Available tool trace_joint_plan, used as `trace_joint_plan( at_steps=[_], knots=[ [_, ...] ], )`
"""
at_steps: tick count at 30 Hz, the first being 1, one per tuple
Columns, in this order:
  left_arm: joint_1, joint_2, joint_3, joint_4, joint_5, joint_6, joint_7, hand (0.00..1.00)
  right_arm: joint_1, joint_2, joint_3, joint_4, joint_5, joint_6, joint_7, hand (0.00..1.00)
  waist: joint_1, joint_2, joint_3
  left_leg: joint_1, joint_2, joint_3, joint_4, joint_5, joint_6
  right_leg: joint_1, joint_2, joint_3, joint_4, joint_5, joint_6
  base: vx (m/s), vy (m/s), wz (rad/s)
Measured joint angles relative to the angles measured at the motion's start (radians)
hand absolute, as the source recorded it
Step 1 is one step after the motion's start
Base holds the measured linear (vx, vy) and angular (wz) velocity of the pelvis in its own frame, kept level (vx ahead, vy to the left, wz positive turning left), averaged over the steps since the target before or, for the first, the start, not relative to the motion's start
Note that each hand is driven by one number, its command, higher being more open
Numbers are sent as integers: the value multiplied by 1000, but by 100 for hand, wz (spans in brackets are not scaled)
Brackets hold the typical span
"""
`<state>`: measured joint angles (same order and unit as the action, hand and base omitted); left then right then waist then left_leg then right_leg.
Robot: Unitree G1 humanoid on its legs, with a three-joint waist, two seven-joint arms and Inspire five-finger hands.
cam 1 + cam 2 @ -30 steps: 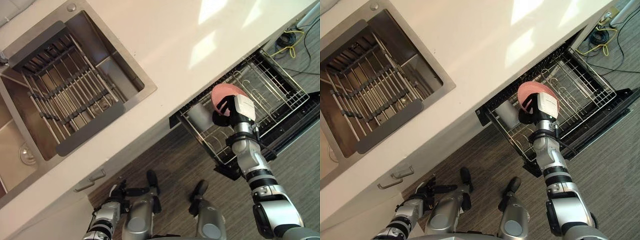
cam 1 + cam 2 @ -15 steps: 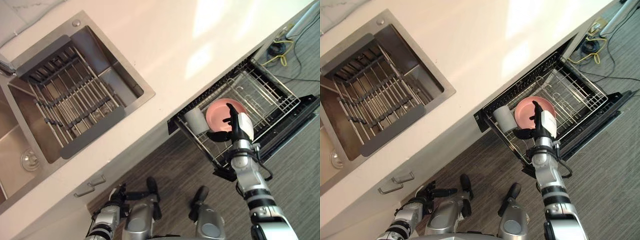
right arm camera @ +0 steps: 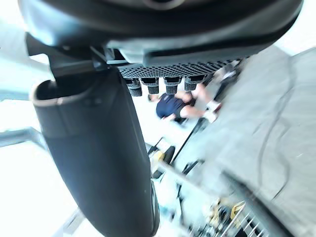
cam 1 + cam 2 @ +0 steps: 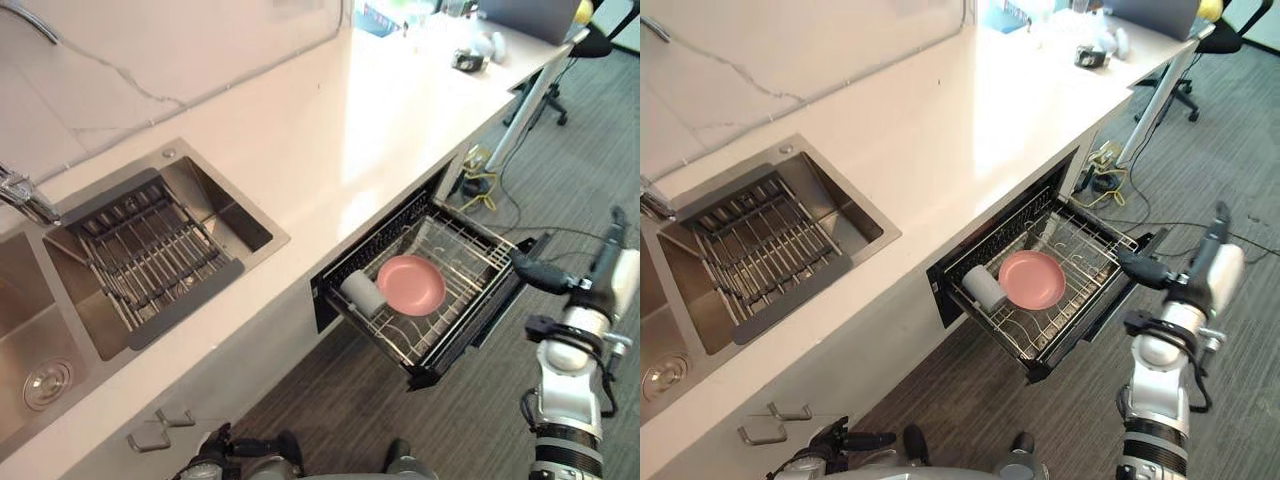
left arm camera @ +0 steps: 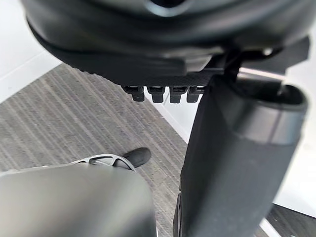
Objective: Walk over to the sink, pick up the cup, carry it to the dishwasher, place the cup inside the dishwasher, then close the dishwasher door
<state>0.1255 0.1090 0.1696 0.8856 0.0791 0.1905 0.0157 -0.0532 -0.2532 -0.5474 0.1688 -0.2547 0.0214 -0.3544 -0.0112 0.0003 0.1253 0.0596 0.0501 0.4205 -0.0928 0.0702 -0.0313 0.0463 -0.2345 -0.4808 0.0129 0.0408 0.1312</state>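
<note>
Centre of frame, the cup point(image 4: 360, 293) lies on its side in the pulled-out dishwasher rack point(image 4: 470, 248), just beside a pink plate point(image 4: 412, 284). Far right, the right robot hand point(image 4: 600, 280) is spread wide and empty. The left robot hand point(image 4: 845, 440) hangs relaxed, bottom left.

Saw bare grey wood-grain floor point(image 4: 970, 390) in front of the pulled-out wire dishwasher rack point(image 4: 1085, 245), open to the right robot hand point(image 4: 1205, 280) from the front and from above. Found the rack's left part taken by a grey cup lying on its side point(image 4: 985, 288) and a round pink plate point(image 4: 1032, 279), side by side; far-right part free. Noted the pale tabletop point(image 4: 940, 130) overhanging the rack's back.
</note>
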Motion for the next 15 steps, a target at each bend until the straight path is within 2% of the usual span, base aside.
trace_joint_plan(
  at_steps=[5,6,10,11,12,13,14,15],
  knots=[
    [30,-4,21,42,1,-14,-4,100,54,5,-113,175,129,49,-18,100,-12,9,-33,16,0,2,-1,0,0,12,1,-1,-3,0,-1,-41,-14,-2],
    [37,-4,23,53,0,-16,-5,100,66,12,-120,213,165,65,-21,0,-19,13,-35,18,0,3,-1,0,0,13,1,1,-3,0,-1,0,0,0],
    [26,-5,19,56,0,-18,-6,100,56,25,-106,270,235,96,-22,0,-31,19,-29,-7,7,15,0,2,1,-21,3,16,-4,8,-12,-35,-9,-12],
    [6,-6,15,55,-1,-16,-7,100,23,20,-91,290,243,97,-23,0,-32,37,-18,-39,8,26,0,8,4,-62,2,30,0,16,-23,-54,-2,-18],
    [-1,-6,13,55,-2,-15,-7,100,12,18,-86,295,250,97,-24,0,-32,39,-11,-49,8,30,0,10,6,-74,2,34,1,19,-26,-81,1,-27],
    [-31,-3,-2,55,-12,-13,-5,100,-32,3,-61,309,277,98,-32,0,-34,51,18,-91,7,38,0,19,9,-120,2,46,3,34,-34,-100,6,-19],
    [-80,-3,-5,53,-33,-11,-5,100,-112,-30,-27,347,304,99,-41,0,-37,68,76,-134,7,42,4,35,17,-166,2,55,2,52,-40,-109,2,-16],
    [-95,-4,-9,52,-48,-9,-5,100,-144,-44,-17,363,311,99,-42,0,-36,77,98,-145,6,44,5,40,20,-178,2,61,2,58,-42,-123,-3,-11]
  ],
)
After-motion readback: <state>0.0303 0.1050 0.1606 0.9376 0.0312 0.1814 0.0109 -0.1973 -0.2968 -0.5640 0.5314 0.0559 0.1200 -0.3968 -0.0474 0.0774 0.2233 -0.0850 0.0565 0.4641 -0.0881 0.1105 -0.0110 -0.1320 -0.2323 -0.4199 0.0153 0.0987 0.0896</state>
